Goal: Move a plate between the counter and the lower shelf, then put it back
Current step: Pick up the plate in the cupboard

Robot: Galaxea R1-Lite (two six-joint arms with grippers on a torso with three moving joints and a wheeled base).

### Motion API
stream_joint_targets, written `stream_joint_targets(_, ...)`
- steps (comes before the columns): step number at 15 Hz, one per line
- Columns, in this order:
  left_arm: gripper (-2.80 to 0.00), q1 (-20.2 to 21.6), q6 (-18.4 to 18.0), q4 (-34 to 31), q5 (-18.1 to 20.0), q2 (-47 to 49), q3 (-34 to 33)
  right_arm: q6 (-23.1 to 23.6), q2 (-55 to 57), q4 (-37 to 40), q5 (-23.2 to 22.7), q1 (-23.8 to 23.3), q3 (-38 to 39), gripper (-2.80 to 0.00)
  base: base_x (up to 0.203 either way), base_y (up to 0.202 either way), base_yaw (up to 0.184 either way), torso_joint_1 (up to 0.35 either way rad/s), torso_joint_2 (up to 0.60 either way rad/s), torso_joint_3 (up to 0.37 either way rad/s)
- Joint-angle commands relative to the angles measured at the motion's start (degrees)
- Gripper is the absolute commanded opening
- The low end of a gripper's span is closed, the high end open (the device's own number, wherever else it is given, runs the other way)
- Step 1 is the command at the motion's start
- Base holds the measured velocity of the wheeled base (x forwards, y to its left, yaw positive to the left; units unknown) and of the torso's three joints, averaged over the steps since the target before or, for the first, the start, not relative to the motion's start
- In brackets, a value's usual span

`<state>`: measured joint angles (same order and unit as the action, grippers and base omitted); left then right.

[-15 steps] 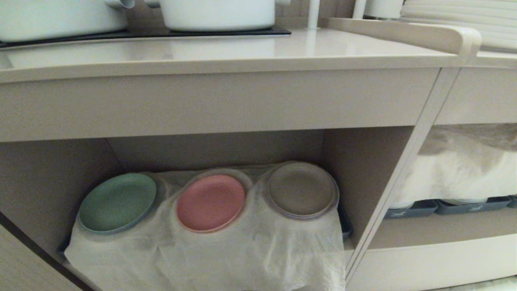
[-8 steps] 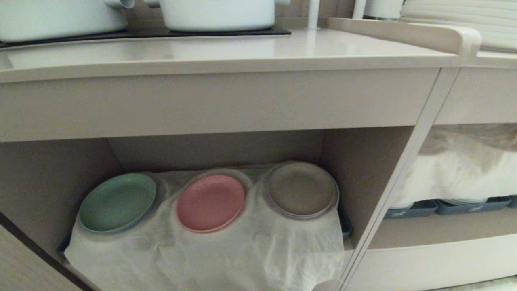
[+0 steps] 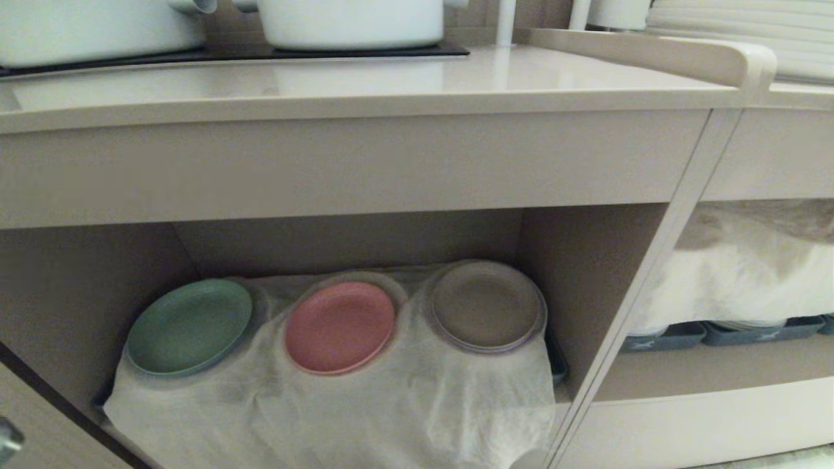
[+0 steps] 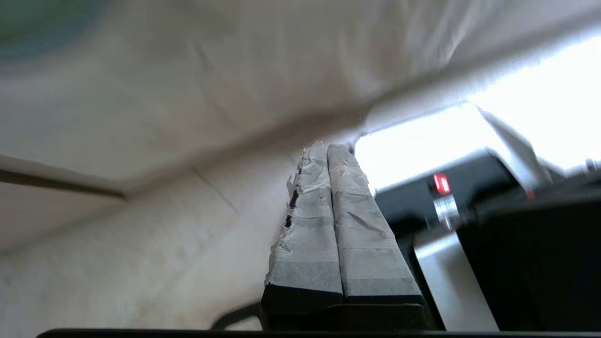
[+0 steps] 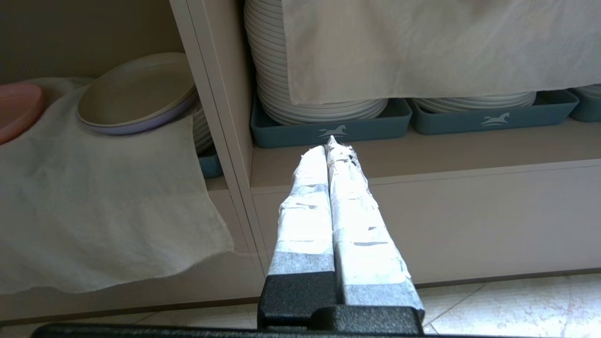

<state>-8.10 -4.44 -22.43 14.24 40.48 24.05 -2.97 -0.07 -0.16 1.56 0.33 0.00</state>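
The pink plate [image 3: 339, 327] lies on white cloth in the lower shelf [image 3: 586, 273], between a green plate [image 3: 189, 326] and a grey-beige plate [image 3: 487, 306]. Its edge also shows in the right wrist view [image 5: 16, 110]. The glossy beige counter [image 3: 391, 85] runs above the shelf. My left gripper [image 4: 327, 148] is shut and empty, its taped fingers pressed together close under the hanging cloth [image 4: 235, 70]. Only a grey bit of the left arm [image 3: 6, 440] shows in the head view. My right gripper [image 5: 331, 143] is shut and empty, low before the neighbouring shelf.
White pots [image 3: 352, 23] stand on the black hob [image 3: 260, 52]. Right of the divider post [image 3: 625, 312], blue-grey trays [image 5: 328, 124] hold stacks of white plates under another cloth [image 5: 422, 47]. The cloth [image 3: 391, 417] drapes over the lower shelf's front edge.
A grey part of the left arm has come in at the head view's lower left corner. The plates have not moved.
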Motion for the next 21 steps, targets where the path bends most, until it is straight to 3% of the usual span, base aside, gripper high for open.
stream_joint_targets(1, -2.8, -1.62, 0.38, -0.07, 0.25, 9.55, -0.48, -0.01, 0.07, -0.11, 0.02, 0.02, 0.0, -2.8, 0.0, 0.0, 0.0, 0.0, 0.0, 0.0)
stream_joint_targets(4, -2.8, -1.81, 3.85, 1.12, 0.41, 16.95, -1.58, -0.01, 0.07, -0.06, 0.02, 0.02, 0.0, -2.8, 0.0, 0.0, 0.0, 0.0, 0.0, 0.0)
stream_joint_targets(6, -2.8, -1.83, 12.84, 3.62, 0.36, 20.42, -2.17, -0.01, 0.07, -0.11, 0.02, 0.02, 0.0, -2.8, 0.0, 0.0, 0.0, 0.0, 0.0, 0.0)
stream_joint_targets(8, -2.8, -1.83, 17.15, 8.36, 0.29, 22.99, -3.45, -0.01, 0.07, -0.11, 0.02, 0.02, 0.0, -2.8, 0.0, 0.0, 0.0, 0.0, 0.0, 0.0)
stream_joint_targets(11, -2.8, -1.82, 20.32, 21.89, 0.19, 29.6, -7.38, -0.01, 0.07, -0.05, 0.02, 0.02, 0.0, -2.8, 0.0, 0.0, 0.0, 0.0, 0.0, 0.0)
stream_joint_targets(16, -2.8, -1.83, 22.17, 47.1, 0.06, 44.29, -12.23, -0.01, 0.07, -0.02, 0.02, 0.02, 0.0, -2.8, 0.0, 0.0, 0.0, 0.0, 0.0, 0.0)
stream_joint_targets(18, -2.8, -1.83, 22.61, 53.75, -0.28, 49.33, -12.3, -0.01, 0.07, -0.11, 0.02, 0.02, 0.0, -2.8, 0.0, 0.0, 0.0, 0.0, 0.0, 0.0)
stream_joint_targets(21, -2.8, -1.83, 26.31, 60.25, -1.88, 55.22, -11.19, -0.01, 0.07, -0.11, 0.02, 0.02, 0.0, -2.8, 0.0, 0.0, 0.0, 0.0, 0.0, 0.0)
